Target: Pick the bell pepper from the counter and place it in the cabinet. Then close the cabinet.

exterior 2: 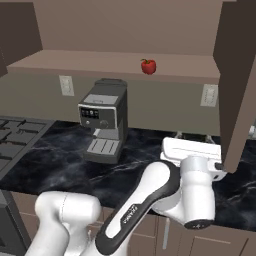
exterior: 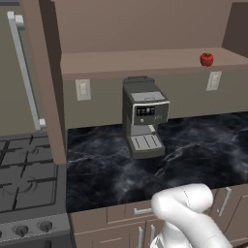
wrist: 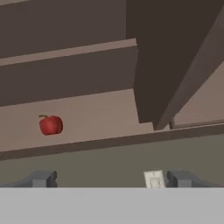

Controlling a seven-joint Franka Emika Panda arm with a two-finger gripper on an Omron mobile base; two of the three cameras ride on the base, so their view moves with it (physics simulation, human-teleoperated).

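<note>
The gripper [wrist: 109, 178] hangs low in front of the counter [exterior: 193, 145], its fingers spread wide and empty, which suits a hand that has let go of its load. Beyond it, the bell pepper [wrist: 50, 125] sits upright on the bottom board of the cabinet [wrist: 87, 70]. Both doors stand open, so closing appears to be the remaining step.

Cabinet floor and counter, as I see them from the base cameras

I see the bell pepper [exterior: 207, 59] sitting upright on the bottom board of the open cabinet [exterior: 145, 63], toward its right end; below, the black marbled counter [exterior: 203, 150] carries a grey coffee machine [exterior: 143, 116] standing near the back wall
</note>
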